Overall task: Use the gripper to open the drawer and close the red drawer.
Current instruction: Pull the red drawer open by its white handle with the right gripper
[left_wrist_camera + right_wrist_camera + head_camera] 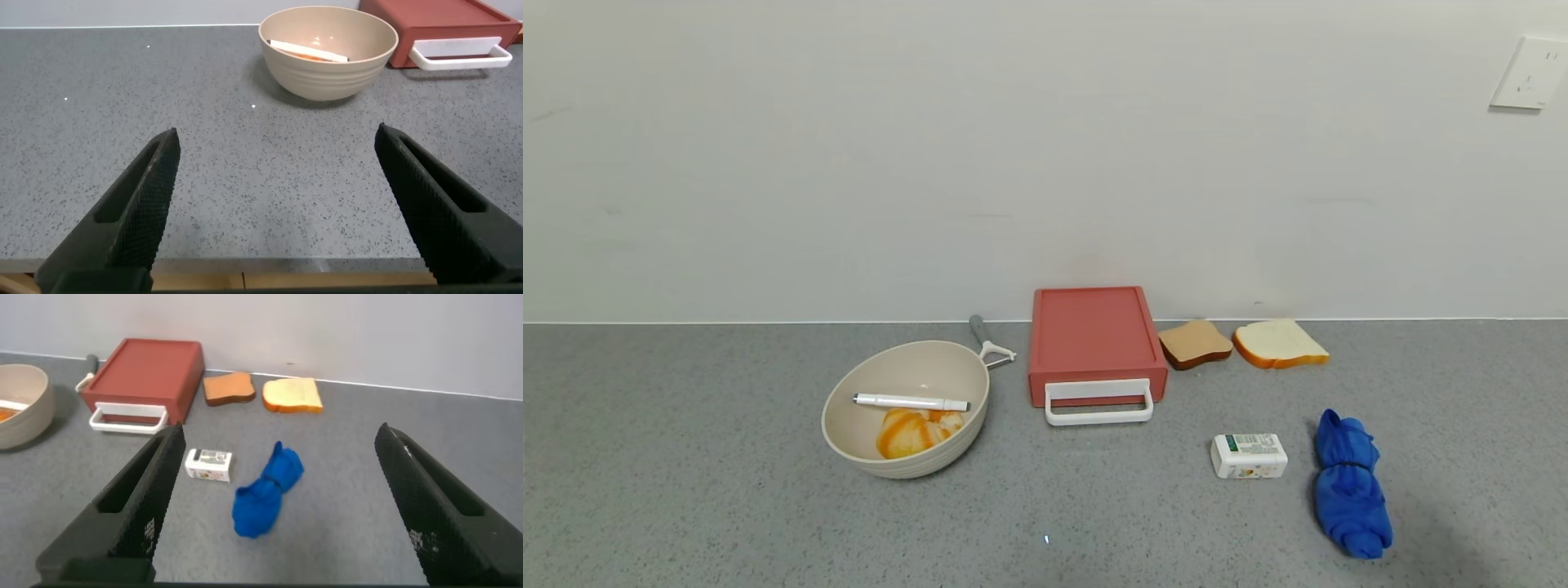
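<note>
In the head view, the red drawer (1096, 343) is seen at the back of the grey table (686, 490), against the wall, with its tray pushed in and its white loop handle (1098, 403) facing forward. Just to its left a beige bowl (905, 408) is placed, holding a white pen (911, 402) and an orange-and-white object (915, 431); a peeler (988, 341) is seen behind the bowl's rim. To the drawer's right two bread slices lie side by side, a brown slice (1194, 343) and a white slice (1279, 343). Nearer the front, a small white packet (1249, 455) and a blue cloth bundle (1349, 486) are found close together. A wall socket (1529, 73) is mounted at the upper right. Neither arm is shown here.

In the left wrist view, the left end effector (274, 204) is held above bare table near its front edge, its two dark fingers spread wide apart with nothing between them. The bowl and the drawer are seen well beyond it.

In the right wrist view, the right end effector (274, 498) is likewise spread wide and holds nothing. The cloth bundle and the packet lie ahead of it, and the drawer is seen farther off, beside the bread slices.
</note>
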